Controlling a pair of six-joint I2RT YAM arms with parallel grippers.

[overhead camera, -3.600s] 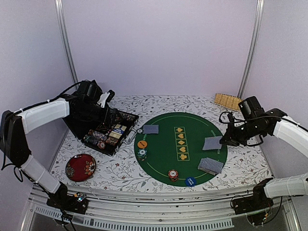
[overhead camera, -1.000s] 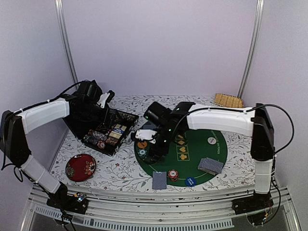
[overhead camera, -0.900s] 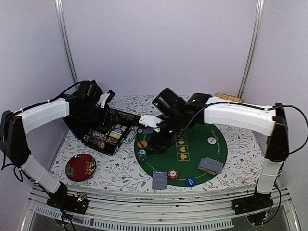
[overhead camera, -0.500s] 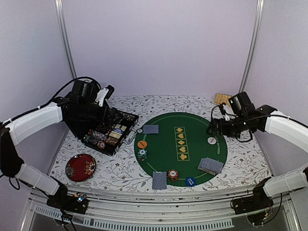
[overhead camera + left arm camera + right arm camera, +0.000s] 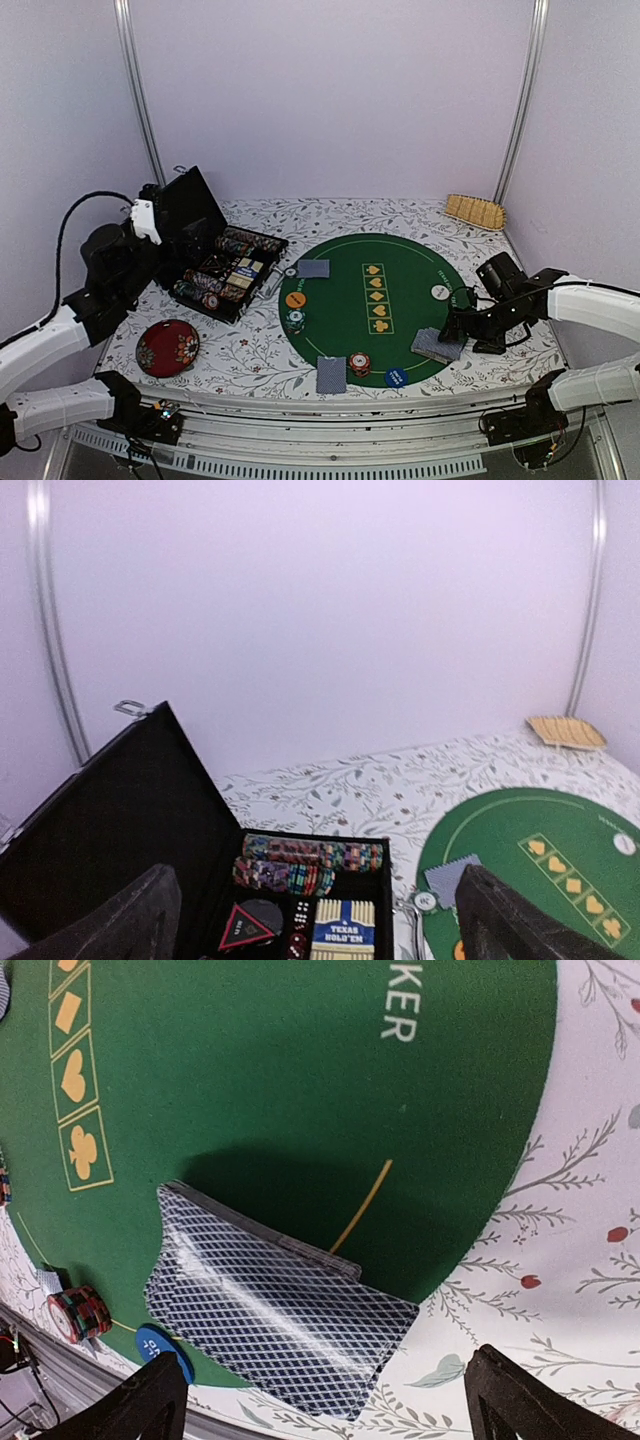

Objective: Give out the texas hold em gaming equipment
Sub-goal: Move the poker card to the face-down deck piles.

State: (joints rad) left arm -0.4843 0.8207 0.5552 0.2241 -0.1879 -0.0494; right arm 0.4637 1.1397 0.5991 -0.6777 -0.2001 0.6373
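Card deck [image 5: 270, 1330], grey-blue backs, face-down, slightly fanned, below right gripper [image 5: 455, 328]. Red chip stack [image 5: 360, 363], blue disc [image 5: 396, 377], single card [image 5: 331, 374] further left.

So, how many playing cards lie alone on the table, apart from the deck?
2. The far card lies at the green mat's far left edge. The near card lies at its near edge, left of the red chip stack. More may hide stacked beneath either.

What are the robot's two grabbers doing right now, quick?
Left gripper: jaws open, holding nothing.
Right gripper: jaws open, holding nothing, over the card deck.
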